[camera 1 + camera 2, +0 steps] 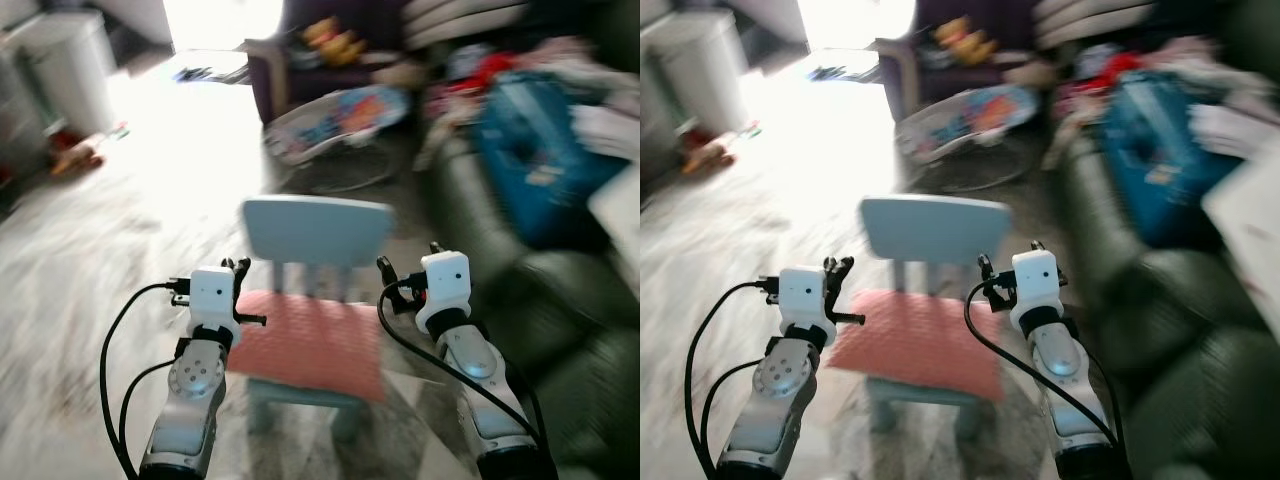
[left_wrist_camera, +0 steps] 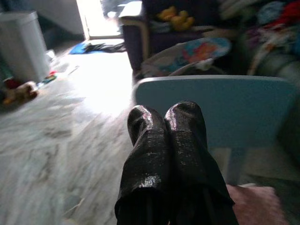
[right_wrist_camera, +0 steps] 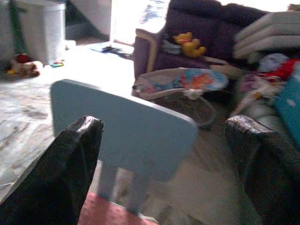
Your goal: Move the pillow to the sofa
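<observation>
Currently both grippers are raised over a small chair that carries the pillow.

Pillow [image 1: 310, 343]: pink, flat on the seat of the light blue chair [image 1: 316, 231], covering most of the seat, its front edge overhanging the seat's front edge. Left gripper [image 1: 238, 268]: held above the seat's left edge, just beside the pillow's left side; in the left wrist view its fingers [image 2: 159, 154] are pressed together with nothing between them, pointing at the chair's backrest. Right gripper [image 1: 410, 262]: held above the seat's right edge, its fingers [image 3: 70, 168] spread wide apart and empty, the backrest visible between them. Sofa [image 1: 540, 290]: dark, directly right of the chair, with blue and red items piled on its far end. Head views are motion-blurred.
</observation>
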Motion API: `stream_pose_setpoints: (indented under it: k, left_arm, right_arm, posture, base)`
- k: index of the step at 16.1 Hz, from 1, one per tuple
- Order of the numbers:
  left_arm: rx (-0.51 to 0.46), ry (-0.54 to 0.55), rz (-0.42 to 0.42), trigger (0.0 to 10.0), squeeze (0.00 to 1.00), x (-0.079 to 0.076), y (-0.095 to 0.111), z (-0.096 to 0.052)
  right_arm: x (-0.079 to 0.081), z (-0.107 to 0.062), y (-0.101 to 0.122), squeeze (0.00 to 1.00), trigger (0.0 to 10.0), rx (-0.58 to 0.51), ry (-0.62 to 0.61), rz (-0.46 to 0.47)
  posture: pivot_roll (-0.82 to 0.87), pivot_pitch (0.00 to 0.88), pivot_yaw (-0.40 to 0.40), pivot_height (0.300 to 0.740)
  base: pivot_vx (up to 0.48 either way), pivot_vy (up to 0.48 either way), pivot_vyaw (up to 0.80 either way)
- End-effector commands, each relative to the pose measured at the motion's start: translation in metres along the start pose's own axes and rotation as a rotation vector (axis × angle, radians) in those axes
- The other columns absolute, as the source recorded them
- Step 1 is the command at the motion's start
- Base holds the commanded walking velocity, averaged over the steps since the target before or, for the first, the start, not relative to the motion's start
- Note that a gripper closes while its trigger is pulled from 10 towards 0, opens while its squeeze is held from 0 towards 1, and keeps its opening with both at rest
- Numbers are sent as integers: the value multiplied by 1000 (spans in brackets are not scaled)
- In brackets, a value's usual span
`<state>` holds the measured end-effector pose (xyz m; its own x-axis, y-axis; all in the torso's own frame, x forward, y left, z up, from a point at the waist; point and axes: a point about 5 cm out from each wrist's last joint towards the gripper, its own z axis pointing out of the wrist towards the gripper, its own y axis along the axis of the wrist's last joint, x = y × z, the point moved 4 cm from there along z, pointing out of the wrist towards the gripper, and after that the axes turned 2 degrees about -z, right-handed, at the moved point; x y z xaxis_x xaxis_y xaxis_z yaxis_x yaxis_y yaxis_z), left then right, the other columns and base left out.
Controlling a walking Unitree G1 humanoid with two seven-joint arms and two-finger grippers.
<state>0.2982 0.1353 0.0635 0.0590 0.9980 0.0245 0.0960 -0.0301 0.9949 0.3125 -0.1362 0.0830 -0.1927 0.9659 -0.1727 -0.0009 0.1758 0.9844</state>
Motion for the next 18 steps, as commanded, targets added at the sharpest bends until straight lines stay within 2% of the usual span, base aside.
stream_pose_setpoints:
  k: [1,4,10,13,15,18]
  left_arm:
    - [-14,2,6,10000,0,2,5,1]
    - [-11,4,8,10000,0,2,4,1]
    - [8,19,15,10000,0,5,0,-4]
    - [49,40,60,10000,0,21,-10,-15]
    - [61,54,68,10000,0,25,-12,-17]
    - [56,53,67,10000,0,22,-10,-15]
  right_arm:
    - [-1,1,6,0,10000,-19,-2,-3]
    - [-1,1,5,0,10000,-19,-2,-2]
    - [1,-1,3,0,10000,-10,6,0]
    - [-1,-10,-5,0,10000,23,-7,84]
    - [-2,-13,-8,0,10000,33,-4,81]
    - [0,-12,-7,0,10000,36,4,82]
  posture:
    - [-30,0,-26,740]
    - [-30,0,-25,740]
    - [-23,0,-31,740]
    - [-21,0,-26,740]
    - [-21,0,-25,740]
    - [-23,0,-23,700]
  base:
    - [349,0,0]
    - [321,0,0]
    - [0,0,0]
    - [0,0,0]
    - [0,0,0]
    - [0,0,0]
